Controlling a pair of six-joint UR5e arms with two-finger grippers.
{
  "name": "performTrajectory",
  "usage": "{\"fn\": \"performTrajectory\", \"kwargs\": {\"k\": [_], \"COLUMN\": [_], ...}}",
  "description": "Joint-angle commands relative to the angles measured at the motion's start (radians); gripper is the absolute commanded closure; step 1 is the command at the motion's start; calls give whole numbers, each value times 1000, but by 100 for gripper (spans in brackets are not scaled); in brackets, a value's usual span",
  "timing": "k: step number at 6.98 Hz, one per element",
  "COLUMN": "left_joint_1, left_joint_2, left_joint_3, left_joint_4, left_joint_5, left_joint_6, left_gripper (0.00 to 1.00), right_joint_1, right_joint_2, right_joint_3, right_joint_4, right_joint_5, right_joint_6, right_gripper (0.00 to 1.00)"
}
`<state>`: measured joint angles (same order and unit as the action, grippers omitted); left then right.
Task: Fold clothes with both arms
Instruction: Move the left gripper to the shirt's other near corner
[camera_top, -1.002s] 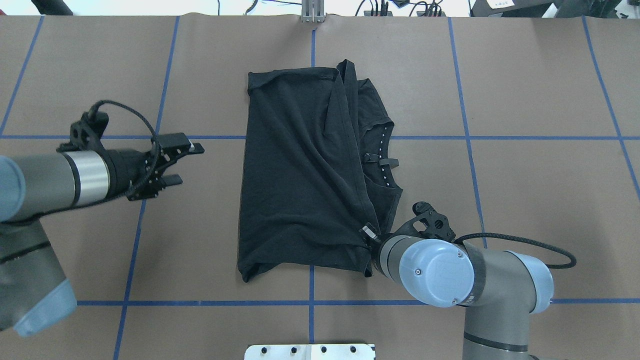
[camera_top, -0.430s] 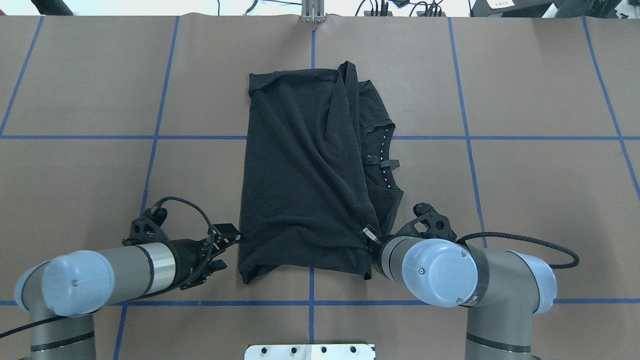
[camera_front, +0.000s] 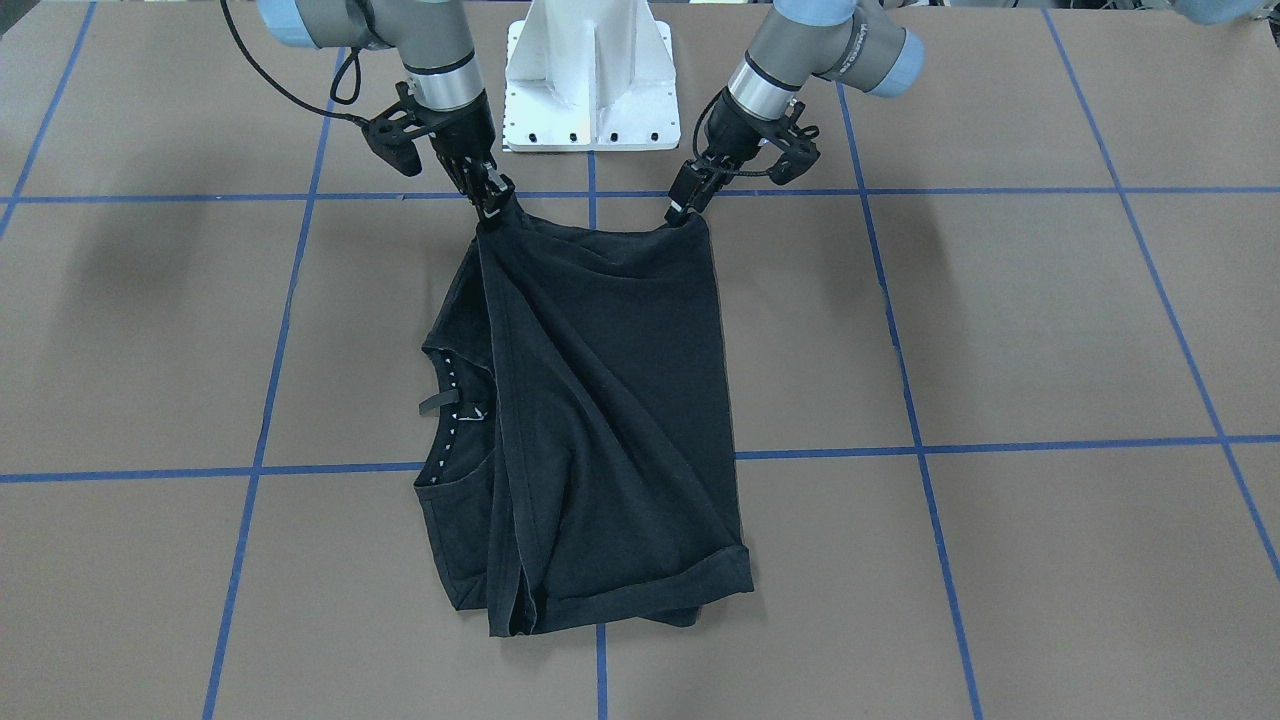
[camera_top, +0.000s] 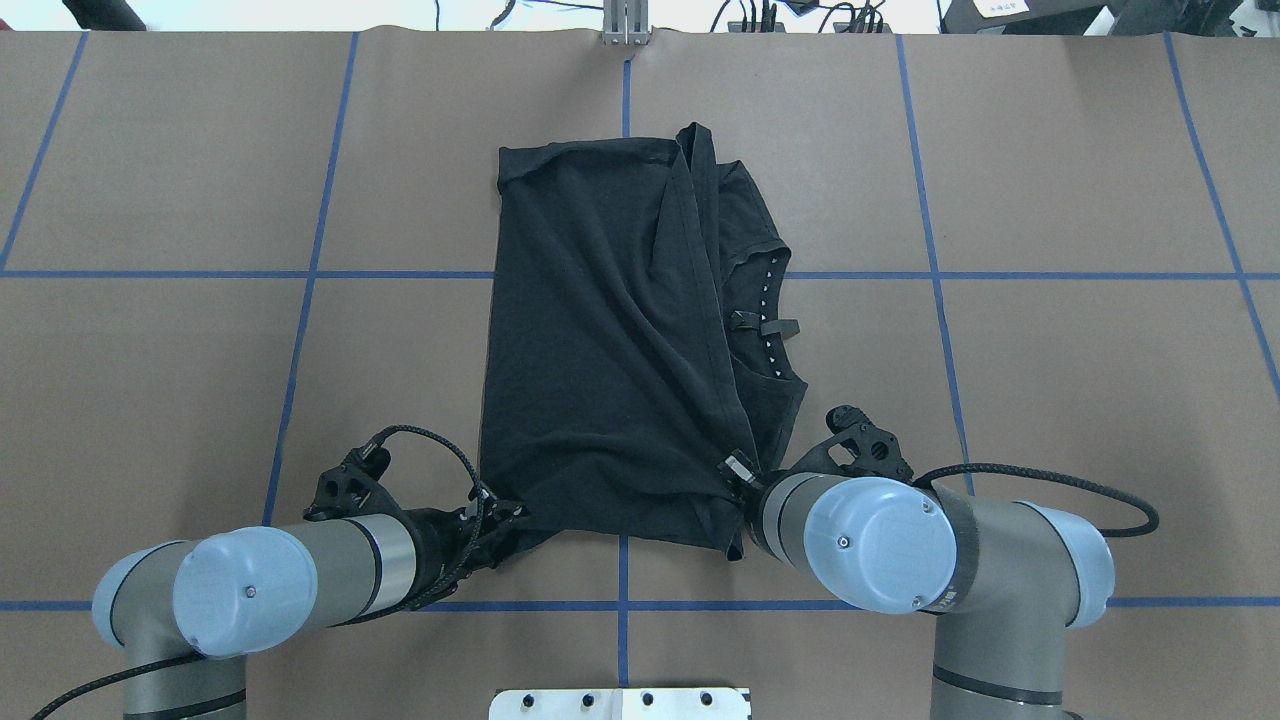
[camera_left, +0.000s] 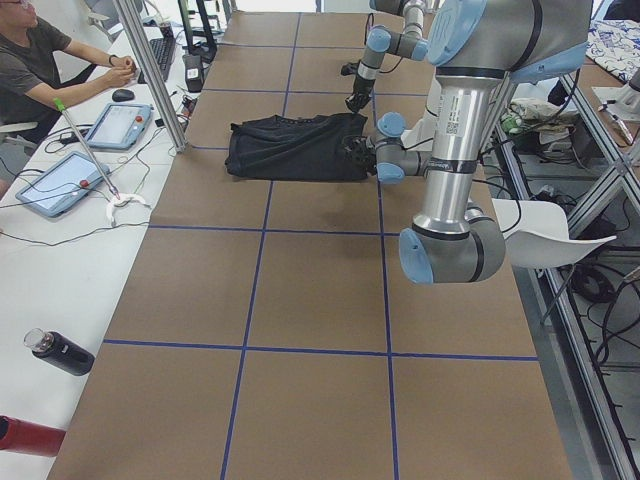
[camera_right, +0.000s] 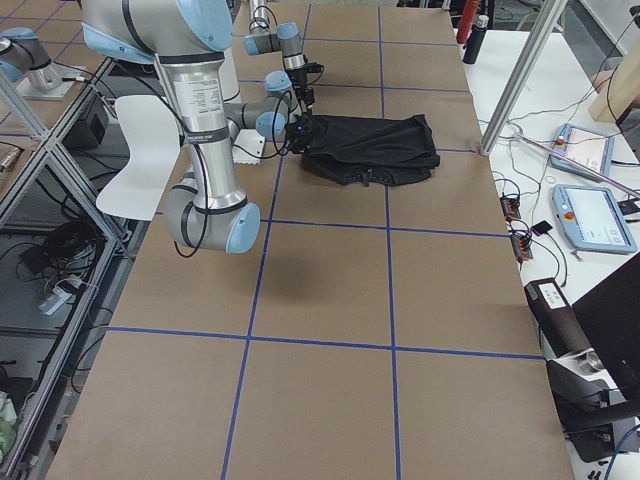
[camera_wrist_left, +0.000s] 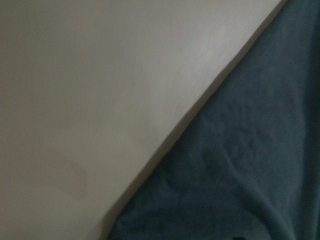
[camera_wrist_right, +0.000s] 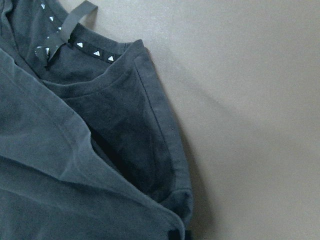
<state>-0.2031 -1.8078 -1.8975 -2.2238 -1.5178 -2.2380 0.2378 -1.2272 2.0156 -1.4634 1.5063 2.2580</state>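
A black T-shirt (camera_top: 600, 350) lies folded lengthwise in the middle of the brown table, its collar (camera_top: 768, 310) with white triangles showing on the right. My left gripper (camera_top: 505, 520) sits on the shirt's near left corner and is closing on it. My right gripper (camera_top: 735, 468) is shut on the near right corner. In the front view the shirt (camera_front: 600, 400) has its near edge drawn up between the left gripper (camera_front: 680, 210) and the right gripper (camera_front: 493, 208). The right wrist view shows the collar (camera_wrist_right: 75, 45) and a folded hem. No print shows.
Blue tape lines (camera_top: 620, 605) divide the table into squares. The white pedestal base (camera_front: 590, 70) stands just behind the shirt's near edge. Across the table stand a metal post (camera_left: 150, 75) and tablets (camera_left: 120, 125), with a seated person (camera_left: 40, 60).
My left arm swung from the table's left side in to the shirt's near left corner, and its open gripper began to close there. The right gripper kept its hold and place.
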Motion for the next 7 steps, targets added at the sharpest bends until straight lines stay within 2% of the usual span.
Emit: {"fn": "performTrajectory", "kwargs": {"k": [1, 4, 7], "left_joint_1": [4, 2, 1], "left_joint_2": [16, 30, 56], "left_joint_3": [3, -8, -34], "left_joint_4": [6, 6, -5], "left_joint_5": [-1, -7, -2], "left_joint_6": [-2, 0, -3], "left_gripper": [34, 39, 39], "right_joint_1": [0, 0, -2], "right_joint_2": [0, -9, -8], "right_joint_3": [-1, 0, 0], "right_joint_4": [0, 0, 0], "right_joint_5": [0, -3, -4], "right_joint_6": [-2, -2, -2], "right_gripper": [100, 100, 100]}}
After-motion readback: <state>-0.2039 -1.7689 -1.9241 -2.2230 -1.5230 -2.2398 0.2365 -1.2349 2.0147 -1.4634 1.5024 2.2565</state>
